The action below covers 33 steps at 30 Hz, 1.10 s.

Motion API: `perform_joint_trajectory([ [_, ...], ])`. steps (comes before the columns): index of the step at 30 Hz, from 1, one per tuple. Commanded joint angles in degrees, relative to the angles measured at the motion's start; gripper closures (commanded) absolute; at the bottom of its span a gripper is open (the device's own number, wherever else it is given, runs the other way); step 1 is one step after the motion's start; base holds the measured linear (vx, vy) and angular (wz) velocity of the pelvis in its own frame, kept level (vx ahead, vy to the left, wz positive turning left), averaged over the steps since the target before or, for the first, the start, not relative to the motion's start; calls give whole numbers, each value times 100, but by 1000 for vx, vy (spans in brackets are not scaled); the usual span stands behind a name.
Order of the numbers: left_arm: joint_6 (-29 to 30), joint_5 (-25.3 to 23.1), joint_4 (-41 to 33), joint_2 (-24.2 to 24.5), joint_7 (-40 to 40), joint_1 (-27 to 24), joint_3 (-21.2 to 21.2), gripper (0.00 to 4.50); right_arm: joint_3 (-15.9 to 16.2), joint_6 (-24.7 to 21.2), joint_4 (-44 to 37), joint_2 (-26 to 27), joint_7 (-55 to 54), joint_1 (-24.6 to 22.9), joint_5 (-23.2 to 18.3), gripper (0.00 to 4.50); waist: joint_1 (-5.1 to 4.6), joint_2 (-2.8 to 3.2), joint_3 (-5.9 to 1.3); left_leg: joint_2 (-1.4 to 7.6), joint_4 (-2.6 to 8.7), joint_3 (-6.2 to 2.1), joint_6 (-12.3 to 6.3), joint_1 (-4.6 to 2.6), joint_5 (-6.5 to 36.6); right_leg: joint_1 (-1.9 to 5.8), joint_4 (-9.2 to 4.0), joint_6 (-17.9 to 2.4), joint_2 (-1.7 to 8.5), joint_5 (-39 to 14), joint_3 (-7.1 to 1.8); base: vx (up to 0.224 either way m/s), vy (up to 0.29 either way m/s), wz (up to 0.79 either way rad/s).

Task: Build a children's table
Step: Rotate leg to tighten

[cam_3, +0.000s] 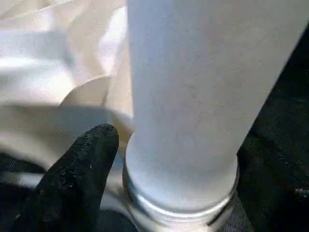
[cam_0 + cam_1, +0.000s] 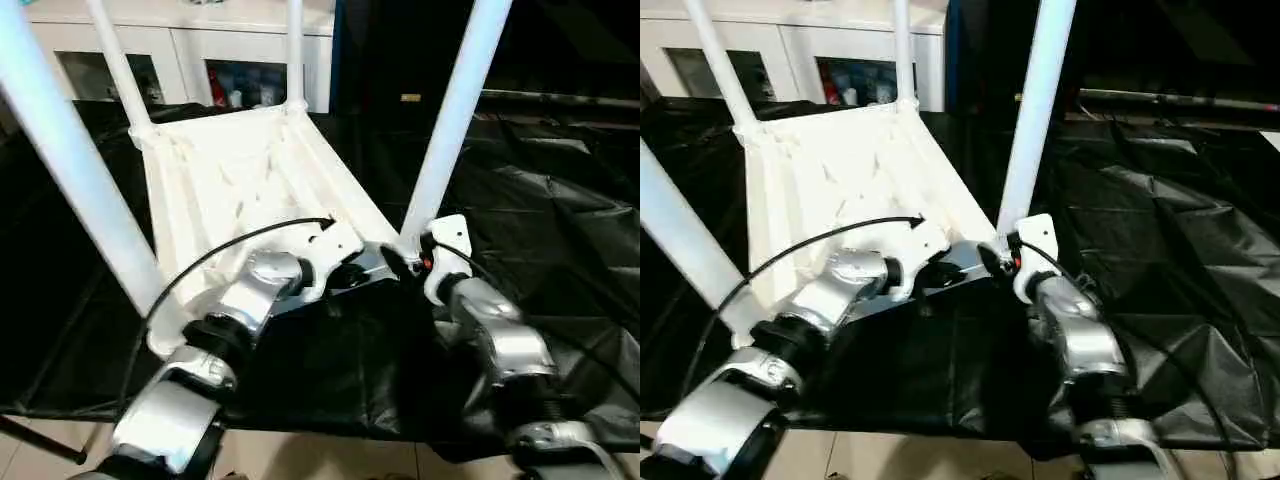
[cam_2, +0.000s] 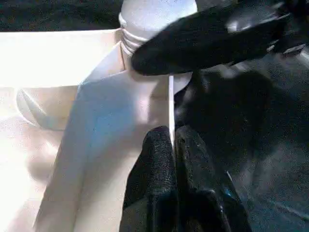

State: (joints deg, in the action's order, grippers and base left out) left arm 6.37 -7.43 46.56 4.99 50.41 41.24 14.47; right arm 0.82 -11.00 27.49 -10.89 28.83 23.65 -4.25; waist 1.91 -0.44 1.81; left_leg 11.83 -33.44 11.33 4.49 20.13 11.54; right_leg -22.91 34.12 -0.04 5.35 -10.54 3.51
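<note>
The children's table lies upside down on black cloth, its ribbed white top (image 2: pixel 240 170) facing up and its legs standing in the corner sockets. My left gripper (image 3: pixel 173 145) is shut on the thin rim wall of the top, close to the near right corner. At that corner, my right gripper (image 2: pixel 405 262) straddles the base of the near right leg (image 2: pixel 455 110). One of its fingers (image 1: pixel 82 169) stands a little off the leg (image 1: pixel 193 96); the other is hidden behind it. A threaded collar (image 1: pixel 178 212) shows at the leg's foot.
The near left leg (image 2: pixel 70 170) rises steeply beside my left forearm. A white cabinet (image 2: pixel 200 50) stands behind the work. Crumpled black cloth (image 2: pixel 540 220) covers the surface to the right. Its front edge (image 2: pixel 300 425) drops to a tiled floor. A black cable (image 2: pixel 200 265) arcs over my left arm.
</note>
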Motion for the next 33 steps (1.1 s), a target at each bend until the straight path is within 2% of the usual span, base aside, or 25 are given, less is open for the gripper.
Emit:
perform_joint_trajectory([
  [1,-56,154,-20,-114,400,-136,219,450,664,10,-242,79,824,-70,-112,82,7,-106,-246,117,388,-59,-480,35,1044,262,-445,-1084,264,-1367,-216,0,0,0],
  [2,-45,182,-87,27,677,-194,245,450,808,90,-411,-164,1319,-159,-132,82,14,-112,-242,116,388,-57,-508,33,1037,264,-448,-1093,264,-1379,-214,0,0,0],
  [5,-78,255,-185,320,1188,-259,262,450,942,29,-765,-599,2156,-280,-307,82,14,-110,-232,125,393,-59,-545,29,1092,263,-463,-1088,263,-1512,-215,0,0,0],
  [8,-129,342,-290,504,1514,-298,225,450,1004,-12,-911,-842,2552,-311,-370,82,-4,-99,-228,142,407,-64,-503,21,1153,241,-460,-1151,269,-1563,-216,0,0,0],
  [10,-197,442,-410,666,1838,-350,211,450,1047,-46,-995,-1011,2804,-331,-398,82,-1,-111,-233,145,404,-69,-499,29,1140,262,-442,-1188,261,-1483,-215,0,0,0],
  [11,-140,549,-539,799,2105,-402,185,450,1059,-74,-1042,-1122,2999,-336,-437,82,-2,-80,-230,156,415,-75,-507,32,1124,259,-428,-1228,272,-1416,-221,0,0,0],
  [13,-153,610,-643,922,2306,-455,173,450,1054,-86,-1064,-1200,3158,-334,-471,82,-5,-83,-245,161,401,-65,-509,15,1062,252,-403,-1313,262,-1177,-225,0,0,0],
  [15,-182,687,-791,1121,2630,-542,150,450,1055,-88,-1110,-1333,3424,-339,-522,82,6,-76,-260,166,384,-53,-570,9,855,265,-336,-1512,254,-629,-226,0,0,0],
  [18,-176,705,-857,1251,2797,-593,153,450,1053,-81,-1132,-1390,3539,-340,-531,82,41,-52,-260,176,366,-26,-645,-12,732,259,-289,-1669,241,-242,-220,0,0,0],
  [19,-187,702,-870,1294,2835,-610,148,450,1058,-93,-1142,-1416,3588,-335,-549,82,35,-100,-256,175,364,-20,-657,2,721,267,-286,-1669,236,-220,-219,0,0,0],
  [21,-202,709,-897,1359,2891,-642,151,450,1061,-113,-1154,-1440,3638,-328,-583,82,61,-76,-255,178,367,-26,-634,-6,717,276,-279,-1659,253,-270,-220,0,0,0],
  [22,-199,714,-914,1379,2908,-655,155,450,1067,-118,-1157,-1447,3657,-325,-593,105,60,-76,-251,179,370,-25,-623,-5,732,276,-283,-1653,253,-296,-222,0,0,0],
  [26,-182,734,-952,1409,2930,-675,153,450,1078,-125,-1161,-1431,3735,-316,-618,119,62,-86,-249,171,372,-24,-534,-14,818,273,-301,-1601,259,-497,-228,0,0,0],
  [27,-172,738,-971,1414,2940,-683,153,450,1081,-129,-1162,-1425,3749,-318,-634,139,62,-85,-246,171,373,-23,-527,-12,826,272,-302,-1599,260,-507,-230,0,0,0],
  [33,-189,735,-984,1409,2941,-690,138,450,1098,-141,-1220,-1412,3782,-370,-673,179,62,-93,-257,162,361,-26,-553,-2,696,285,-279,-1613,252,-343,-227,0,0,0],
])
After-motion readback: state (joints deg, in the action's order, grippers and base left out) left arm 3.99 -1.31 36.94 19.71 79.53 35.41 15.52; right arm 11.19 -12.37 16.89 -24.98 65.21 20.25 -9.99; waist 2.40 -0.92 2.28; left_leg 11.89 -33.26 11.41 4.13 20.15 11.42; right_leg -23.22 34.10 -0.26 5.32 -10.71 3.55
